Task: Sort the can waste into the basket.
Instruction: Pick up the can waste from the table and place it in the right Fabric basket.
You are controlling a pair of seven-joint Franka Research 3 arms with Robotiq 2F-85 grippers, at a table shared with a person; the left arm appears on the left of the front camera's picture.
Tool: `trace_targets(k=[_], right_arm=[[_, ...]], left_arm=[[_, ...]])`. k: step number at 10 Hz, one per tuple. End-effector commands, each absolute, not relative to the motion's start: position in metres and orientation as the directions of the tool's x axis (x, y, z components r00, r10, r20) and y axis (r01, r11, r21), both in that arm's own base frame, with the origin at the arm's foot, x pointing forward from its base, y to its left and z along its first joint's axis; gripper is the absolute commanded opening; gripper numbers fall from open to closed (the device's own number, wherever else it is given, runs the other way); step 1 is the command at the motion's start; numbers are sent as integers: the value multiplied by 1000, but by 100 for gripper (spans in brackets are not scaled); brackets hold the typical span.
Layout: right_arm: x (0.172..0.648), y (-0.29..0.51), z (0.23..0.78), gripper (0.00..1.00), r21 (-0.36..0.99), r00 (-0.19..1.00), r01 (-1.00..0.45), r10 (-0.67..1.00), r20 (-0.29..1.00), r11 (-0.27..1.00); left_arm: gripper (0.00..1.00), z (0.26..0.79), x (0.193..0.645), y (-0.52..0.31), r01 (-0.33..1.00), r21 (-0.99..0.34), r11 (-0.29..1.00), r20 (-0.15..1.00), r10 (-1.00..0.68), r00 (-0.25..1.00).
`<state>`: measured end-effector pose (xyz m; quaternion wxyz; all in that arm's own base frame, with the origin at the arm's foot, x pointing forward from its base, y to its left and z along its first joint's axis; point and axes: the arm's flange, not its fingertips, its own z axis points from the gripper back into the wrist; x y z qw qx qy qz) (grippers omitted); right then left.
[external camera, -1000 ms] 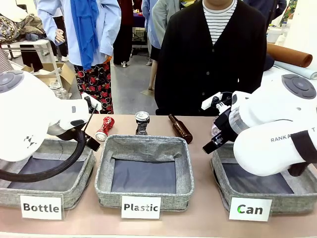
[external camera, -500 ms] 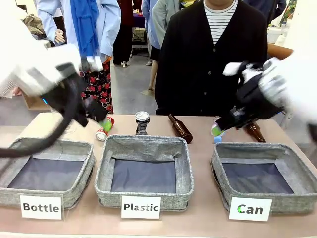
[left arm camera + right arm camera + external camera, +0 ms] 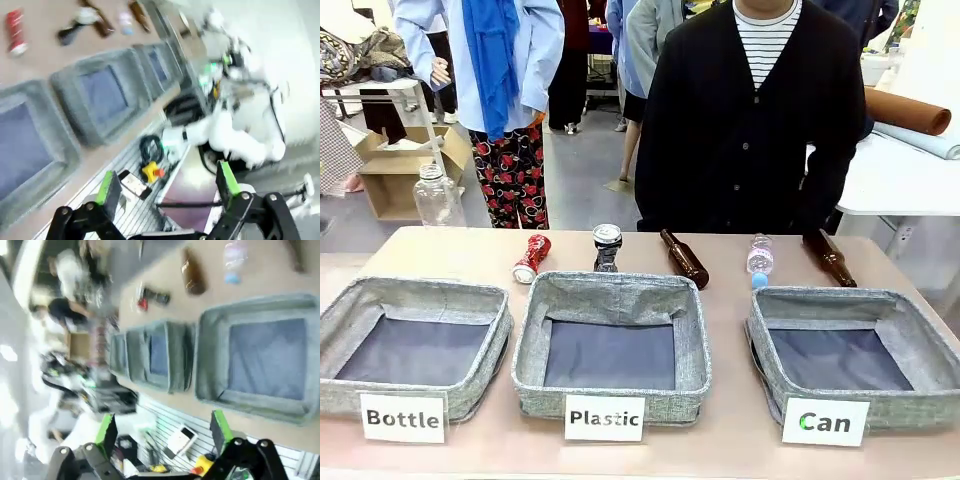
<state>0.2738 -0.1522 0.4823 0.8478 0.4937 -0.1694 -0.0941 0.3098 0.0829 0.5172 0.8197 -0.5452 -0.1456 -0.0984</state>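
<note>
The red crushed can (image 3: 531,258) lies on the table behind the gap between the "Bottle" and "Plastic" baskets. The dark grey can with a silver top (image 3: 607,247) stands just behind the "Plastic" basket. At the right stands the "Can" basket (image 3: 920,400), with only its dark lining inside. High above the table, my left gripper (image 3: 167,182) is open and holds nothing; far below it are the red can (image 3: 15,31) and the dark can (image 3: 75,25). My right gripper (image 3: 163,427) is also open and bare, high up and away from the baskets.
The "Bottle" basket (image 3: 470,395) and "Plastic" basket (image 3: 610,290) stand left and middle. Behind the baskets lie two brown bottles (image 3: 684,258) (image 3: 828,257) and a small plastic bottle (image 3: 759,257). A clear bottle (image 3: 432,197) stands far left. A person in black (image 3: 750,130) stands at the far edge.
Both arms have swung up and away from over the baskets and left the front view. The cans and bottles have not moved.
</note>
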Motion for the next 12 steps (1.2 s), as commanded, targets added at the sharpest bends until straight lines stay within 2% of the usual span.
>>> trace_targets(k=[1,2,3,4,9,10,11,12], right_arm=[[272,-164,421,100,961,834,19,-534,137,275],[265,-173,414,100,968,803,20,-581,132,248],[267,-166,416,100,945,779,19,-597,192,328],[266,-215,431,100,951,829,95,-552,88,294],[266,-215,431,100,951,829,95,-552,88,294],[266,-215,431,100,951,829,95,-552,88,294],[266,-215,431,100,951,829,95,-552,88,294],[266,-215,431,100,951,829,95,-552,88,294]], left_arm=[[100,460,307,110,79,-944,321,192,337,922],[100,446,290,121,30,-958,284,153,425,892],[100,448,286,105,64,-946,317,215,468,857],[100,443,292,143,71,-934,350,180,292,939],[100,442,296,137,40,-940,340,153,314,937],[100,459,282,118,238,-878,415,308,109,945],[100,474,290,94,302,-808,506,345,-10,938],[100,492,316,52,319,-737,596,312,-119,943]])
